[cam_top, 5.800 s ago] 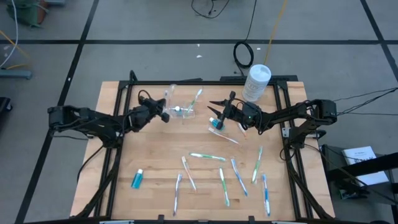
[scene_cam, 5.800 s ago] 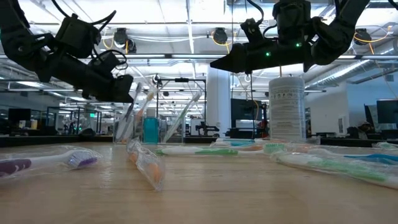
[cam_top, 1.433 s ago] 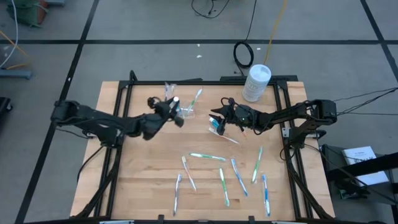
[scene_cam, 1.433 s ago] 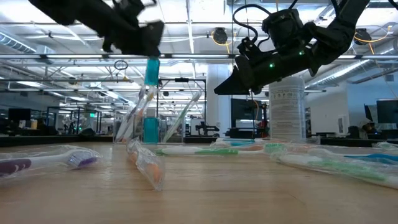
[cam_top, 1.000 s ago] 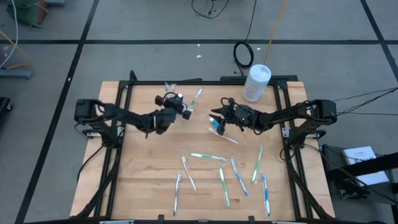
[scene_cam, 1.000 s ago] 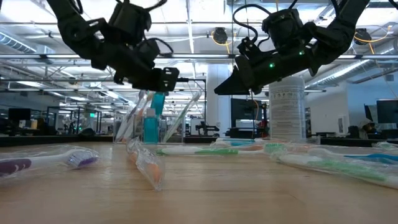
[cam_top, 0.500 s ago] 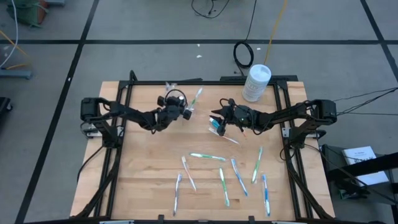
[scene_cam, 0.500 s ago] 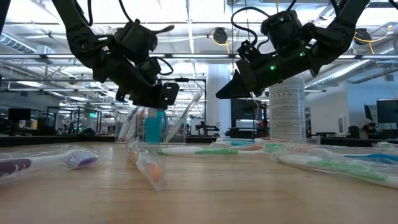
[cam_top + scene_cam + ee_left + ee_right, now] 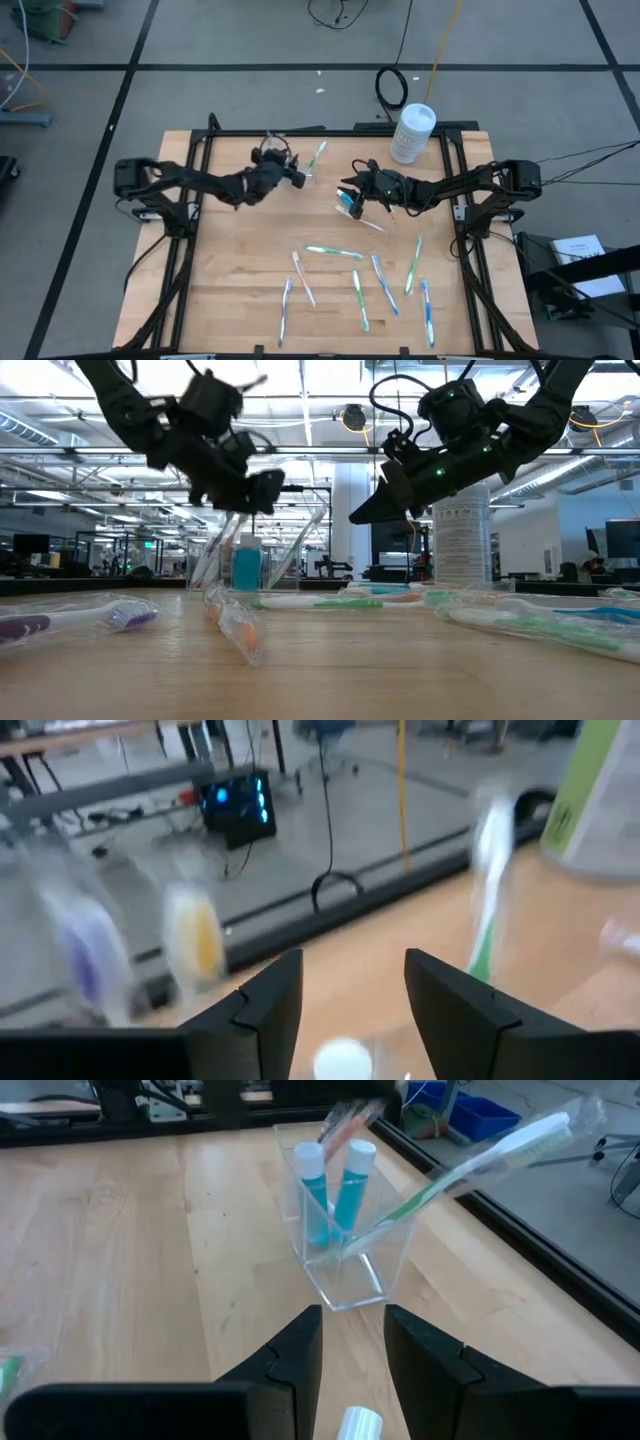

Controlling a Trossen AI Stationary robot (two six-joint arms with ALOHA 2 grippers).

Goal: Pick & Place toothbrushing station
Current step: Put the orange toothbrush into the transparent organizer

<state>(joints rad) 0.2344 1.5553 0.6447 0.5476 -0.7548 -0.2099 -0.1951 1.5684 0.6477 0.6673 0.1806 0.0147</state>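
Note:
The toothbrushing station (image 9: 340, 1270), a clear plastic holder, stands on the table's far middle (image 9: 303, 170). In it stand two blue tubes with white caps (image 9: 313, 1190) (image 9: 352, 1185). A green wrapped toothbrush (image 9: 450, 1175) leans on its rim. My left gripper (image 9: 262, 495) hangs open just above the holder, nothing between its fingers; a white cap (image 9: 345, 1060) shows below them. My right gripper (image 9: 347, 190) hovers open to the holder's right, above the table, pointing at the holder.
A white round lidded tub (image 9: 412, 132) stands at the far right. A small blue tube (image 9: 346, 201) lies on the table under my right gripper. Several wrapped toothbrushes (image 9: 360, 285) are scattered over the table's near half.
My left gripper has come down over the holder with a blue tube and set it upright inside. It has then opened, let go and risen a little. The tube now stands in the holder beside the other one.

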